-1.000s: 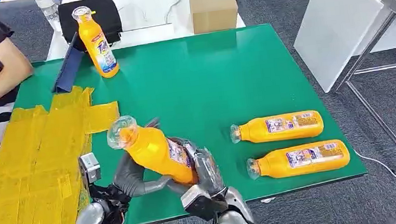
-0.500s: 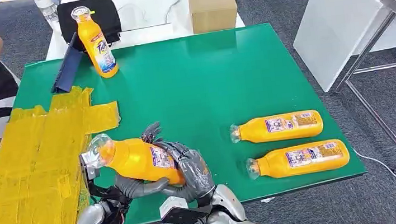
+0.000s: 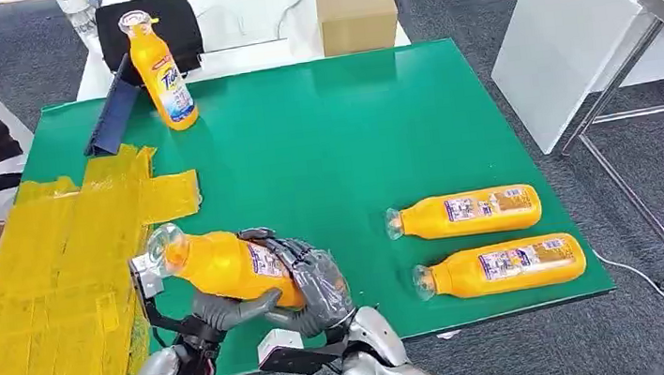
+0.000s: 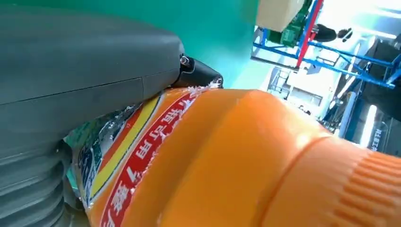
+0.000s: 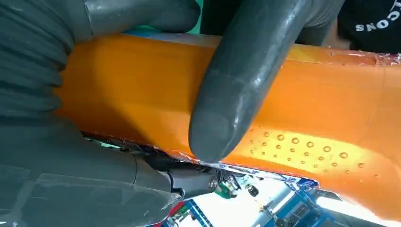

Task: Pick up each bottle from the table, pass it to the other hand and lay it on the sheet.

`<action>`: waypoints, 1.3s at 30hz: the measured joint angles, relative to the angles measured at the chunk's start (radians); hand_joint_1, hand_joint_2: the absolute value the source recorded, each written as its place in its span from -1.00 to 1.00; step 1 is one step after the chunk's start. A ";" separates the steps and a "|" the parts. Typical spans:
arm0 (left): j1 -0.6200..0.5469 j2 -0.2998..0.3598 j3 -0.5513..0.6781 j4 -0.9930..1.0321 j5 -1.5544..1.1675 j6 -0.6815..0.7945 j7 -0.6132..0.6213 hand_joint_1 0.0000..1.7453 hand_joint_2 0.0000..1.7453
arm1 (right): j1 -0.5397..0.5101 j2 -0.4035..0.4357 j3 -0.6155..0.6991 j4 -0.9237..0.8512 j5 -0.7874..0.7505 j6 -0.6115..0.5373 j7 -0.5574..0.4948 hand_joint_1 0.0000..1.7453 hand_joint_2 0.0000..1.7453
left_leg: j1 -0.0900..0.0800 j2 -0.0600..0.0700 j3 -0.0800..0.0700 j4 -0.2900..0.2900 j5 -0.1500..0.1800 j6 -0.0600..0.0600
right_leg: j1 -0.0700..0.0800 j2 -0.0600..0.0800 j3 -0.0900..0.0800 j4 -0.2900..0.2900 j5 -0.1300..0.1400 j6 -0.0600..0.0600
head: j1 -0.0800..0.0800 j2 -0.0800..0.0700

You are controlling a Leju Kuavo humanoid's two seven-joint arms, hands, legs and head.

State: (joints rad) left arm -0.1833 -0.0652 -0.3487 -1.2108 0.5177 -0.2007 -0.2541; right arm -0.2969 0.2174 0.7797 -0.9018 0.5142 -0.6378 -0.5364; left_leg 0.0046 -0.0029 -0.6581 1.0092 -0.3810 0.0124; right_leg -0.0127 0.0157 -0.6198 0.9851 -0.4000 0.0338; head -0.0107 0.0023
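Mid-handover: right hand (image 3: 316,288) and left hand (image 3: 219,309) both hold orange bottle (image 3: 229,265); early release risks dropping it short of yellow sheet (image 3: 56,285).

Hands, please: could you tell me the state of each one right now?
Left hand: holding the orange bottle from beneath.
Right hand: gripping the same bottle.

Orange bottle (image 3: 229,265) in both hands, left hand (image 3: 229,308), right hand (image 3: 316,288).

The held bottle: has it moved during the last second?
Yes. The held bottle has tipped flatter and swung left, its cap now nearer the yellow sheet.
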 measured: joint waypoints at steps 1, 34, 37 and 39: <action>0.000 -0.001 0.001 0.000 0.000 0.000 0.000 1.00 1.00 | 0.000 0.001 0.000 0.002 0.000 0.000 0.000 1.00 1.00 | 0.000 0.000 0.000 0.000 0.000 0.000 | 0.000 0.000 0.000 0.000 0.000 0.000 | -0.001 0.000; -0.041 -0.017 0.091 -0.029 -0.045 0.200 -0.055 1.00 1.00 | 0.211 -0.042 -0.094 -0.507 0.002 -0.063 -0.074 -1.00 1.00 | 0.000 -0.001 -0.001 0.000 0.000 0.000 | 0.000 0.000 0.000 0.000 0.000 0.000 | 0.000 0.000; -0.043 -0.017 0.091 -0.029 -0.073 0.227 -0.068 1.00 1.00 | 0.218 -0.045 -0.101 -0.529 -0.013 -0.063 -0.074 -1.00 1.00 | 0.000 -0.001 -0.001 0.000 0.000 0.000 | 0.000 0.000 0.000 0.000 0.000 0.000 | 0.000 0.000; -0.047 -0.016 0.091 -0.031 -0.161 0.315 -0.107 1.00 1.00 | 0.225 -0.047 -0.110 -0.551 -0.032 -0.063 -0.074 -1.00 1.00 | 0.000 -0.001 -0.001 0.000 0.000 0.000 | 0.000 0.000 -0.001 0.000 0.000 0.000 | 0.000 0.000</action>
State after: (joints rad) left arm -0.2302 -0.0817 -0.2575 -1.2413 0.3568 0.1139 -0.3614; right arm -0.0715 0.1701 0.6698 -1.4527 0.4825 -0.7004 -0.6104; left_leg 0.0046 -0.0037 -0.6595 1.0092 -0.3810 0.0124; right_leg -0.0127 0.0155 -0.6204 0.9852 -0.3999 0.0338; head -0.0107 0.0023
